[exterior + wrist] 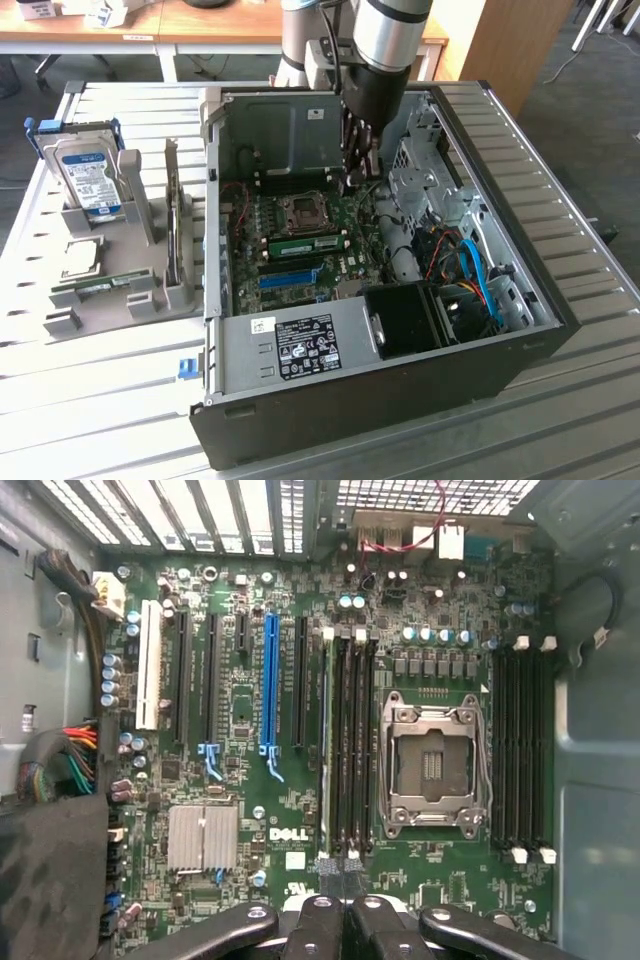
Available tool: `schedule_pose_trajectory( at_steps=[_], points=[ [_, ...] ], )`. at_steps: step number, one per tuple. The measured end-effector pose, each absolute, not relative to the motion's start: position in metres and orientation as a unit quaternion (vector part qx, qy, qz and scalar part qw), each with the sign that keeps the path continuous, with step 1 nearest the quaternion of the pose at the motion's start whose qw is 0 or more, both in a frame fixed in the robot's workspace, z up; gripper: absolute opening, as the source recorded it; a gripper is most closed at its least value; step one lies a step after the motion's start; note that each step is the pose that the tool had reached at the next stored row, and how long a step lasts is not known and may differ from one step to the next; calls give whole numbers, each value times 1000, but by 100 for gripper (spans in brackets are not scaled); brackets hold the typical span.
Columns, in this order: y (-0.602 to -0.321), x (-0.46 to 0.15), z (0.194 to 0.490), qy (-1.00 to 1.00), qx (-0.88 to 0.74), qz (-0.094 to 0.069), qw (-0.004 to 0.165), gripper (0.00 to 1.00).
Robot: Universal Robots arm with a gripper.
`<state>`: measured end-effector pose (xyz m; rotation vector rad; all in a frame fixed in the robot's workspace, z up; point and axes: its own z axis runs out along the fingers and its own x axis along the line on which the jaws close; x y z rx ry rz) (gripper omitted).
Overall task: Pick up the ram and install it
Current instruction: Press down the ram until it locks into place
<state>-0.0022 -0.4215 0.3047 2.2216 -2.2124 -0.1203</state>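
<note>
Slatted metal table point(560, 150) bears open computer case point(400, 400) (ram point(305, 243) seated inside).

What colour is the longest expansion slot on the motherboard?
Blue; the slot shows best in the wrist view.

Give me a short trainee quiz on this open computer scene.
1. True or false: the robot's hand is shut inside the open black computer case.
2. Where does the blue-labelled silver hard drive stand? A) inside the case B) in the grey holder at the exterior view's left C) on the floor
3. Fill in: the empty metal-framed processor socket sits on the green ____.
Key: 1 true; 2 B; 3 motherboard.
</note>
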Motion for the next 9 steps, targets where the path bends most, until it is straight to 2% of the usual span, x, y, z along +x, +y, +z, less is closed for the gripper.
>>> schedule_pose_trajectory(
  at_steps=[9],
  points=[
    [-422,-2,288,-705,708,-38,2,11]
  ],
)
